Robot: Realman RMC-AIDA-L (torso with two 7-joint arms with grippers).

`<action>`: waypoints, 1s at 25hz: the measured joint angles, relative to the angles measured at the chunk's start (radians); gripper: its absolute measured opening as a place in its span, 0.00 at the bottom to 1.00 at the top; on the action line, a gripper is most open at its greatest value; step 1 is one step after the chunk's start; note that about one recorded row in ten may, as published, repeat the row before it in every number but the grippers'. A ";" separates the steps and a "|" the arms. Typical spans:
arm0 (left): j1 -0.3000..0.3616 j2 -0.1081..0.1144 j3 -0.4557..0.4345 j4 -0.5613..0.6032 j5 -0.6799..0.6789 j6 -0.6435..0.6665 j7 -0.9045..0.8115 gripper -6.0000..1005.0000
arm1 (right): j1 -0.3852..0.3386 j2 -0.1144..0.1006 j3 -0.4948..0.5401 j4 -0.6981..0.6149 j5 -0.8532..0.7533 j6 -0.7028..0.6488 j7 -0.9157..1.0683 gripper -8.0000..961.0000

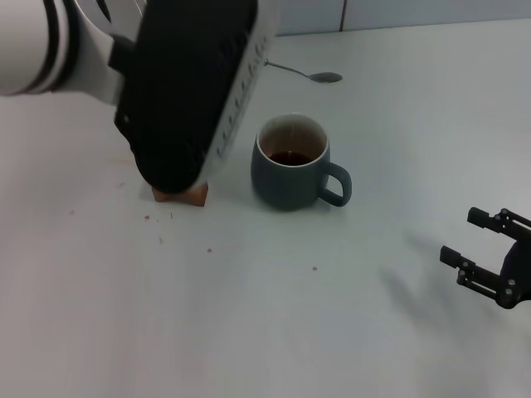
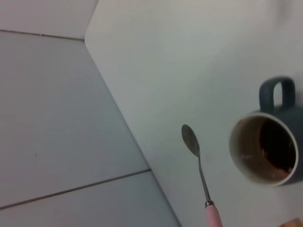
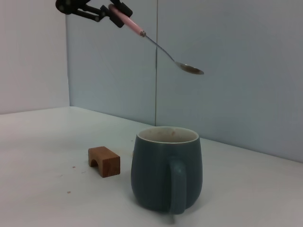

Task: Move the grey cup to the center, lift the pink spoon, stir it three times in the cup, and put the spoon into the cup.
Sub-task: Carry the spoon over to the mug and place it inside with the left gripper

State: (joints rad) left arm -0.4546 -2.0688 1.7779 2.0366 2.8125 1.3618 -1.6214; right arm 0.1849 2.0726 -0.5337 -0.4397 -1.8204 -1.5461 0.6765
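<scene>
White tabletop, pale wall panels behind. Right gripper parked low at near right edge, jaws spread, empty. Cup upright mid-table, handle toward right gripper, brown block beside. Farther off, left gripper held high, pinching spoon by pink handle, bowl beyond cup. Step: spoon lifted; next, lower bowl into cup for stirring.

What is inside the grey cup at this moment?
The grey cup holds a dark brown liquid or residue at the bottom, with brown stains on its white wall. The pink spoon is not inside: the left gripper holds it in the air. The cup's floor is covered.
</scene>
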 joint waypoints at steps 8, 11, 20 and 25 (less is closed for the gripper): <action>0.036 0.001 0.090 0.011 0.078 -0.050 0.038 0.17 | -0.010 0.000 0.001 -0.001 0.000 0.000 -0.005 0.73; 0.037 0.002 0.095 0.011 0.079 -0.041 0.077 0.17 | -0.012 0.000 0.014 -0.001 -0.001 0.000 -0.005 0.73; 0.060 0.006 0.087 -0.030 0.081 -0.110 0.191 0.17 | -0.019 0.003 0.025 0.000 -0.001 0.012 -0.006 0.73; 0.060 0.005 0.076 -0.064 0.081 -0.145 0.218 0.18 | -0.018 0.003 0.027 0.001 0.000 0.025 -0.004 0.73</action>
State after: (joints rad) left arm -0.3941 -2.0638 1.8544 1.9724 2.8938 1.2168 -1.4035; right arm 0.1664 2.0755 -0.5066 -0.4392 -1.8207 -1.5209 0.6729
